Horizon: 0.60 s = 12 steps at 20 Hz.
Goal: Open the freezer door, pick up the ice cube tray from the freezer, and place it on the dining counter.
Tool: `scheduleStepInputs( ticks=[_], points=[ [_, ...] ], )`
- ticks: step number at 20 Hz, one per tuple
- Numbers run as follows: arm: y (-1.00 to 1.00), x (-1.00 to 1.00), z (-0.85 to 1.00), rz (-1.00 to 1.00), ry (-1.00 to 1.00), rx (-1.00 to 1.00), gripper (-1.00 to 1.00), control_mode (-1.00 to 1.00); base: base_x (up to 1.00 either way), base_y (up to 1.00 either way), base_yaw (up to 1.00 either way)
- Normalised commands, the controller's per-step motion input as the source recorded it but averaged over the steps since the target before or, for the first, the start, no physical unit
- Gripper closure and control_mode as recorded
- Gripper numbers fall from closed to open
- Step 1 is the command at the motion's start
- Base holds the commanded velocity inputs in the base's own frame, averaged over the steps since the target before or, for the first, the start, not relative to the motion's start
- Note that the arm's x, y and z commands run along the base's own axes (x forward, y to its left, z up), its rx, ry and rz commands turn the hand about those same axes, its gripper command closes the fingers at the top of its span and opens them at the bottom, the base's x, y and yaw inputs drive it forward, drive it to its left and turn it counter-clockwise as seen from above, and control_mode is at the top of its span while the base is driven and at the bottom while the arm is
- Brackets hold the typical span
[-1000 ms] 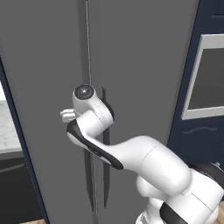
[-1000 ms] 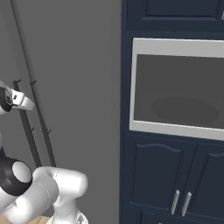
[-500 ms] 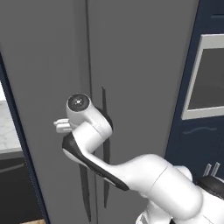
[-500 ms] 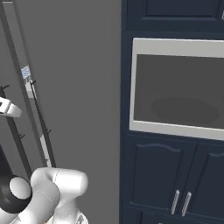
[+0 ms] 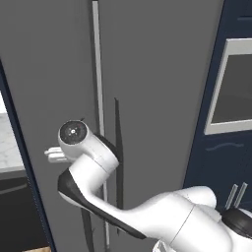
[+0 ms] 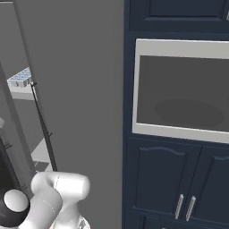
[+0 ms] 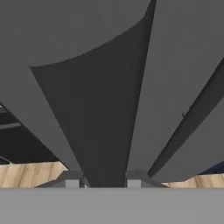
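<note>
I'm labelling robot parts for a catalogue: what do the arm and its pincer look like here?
The arm is glossy white with rounded, tubular links, a black band along its forearm and dark joint caps, one round grey disc at the wrist. The pincer shows two small grey, blocky fingertips. No cables or markings are visible.

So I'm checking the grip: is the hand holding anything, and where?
Cannot be told: the hand sits by the freezer door, but no grip on its handle shows.

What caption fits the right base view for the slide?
Freezer door swung partly open, revealing the ice cube tray on a shelf, beside the navy wall-oven cabinet.
</note>
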Motion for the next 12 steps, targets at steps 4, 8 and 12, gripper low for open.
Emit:
scheduleStepInputs(
  ticks=[4,8,12],
  points=[
    [0.45,-0.41,0.0,-0.02,0.0,0.0,1.0,-1.0,0.0,0.0,0.0],
    [0.49,-0.31,0.0,-0.02,0.0,0.0,1.0,-1.0,0.0,0.0,0.0],
    [0.5,-0.21,0.0,-0.02,0.0,0.0,1.0,-1.0,0.0,0.0,0.0]
  ],
)
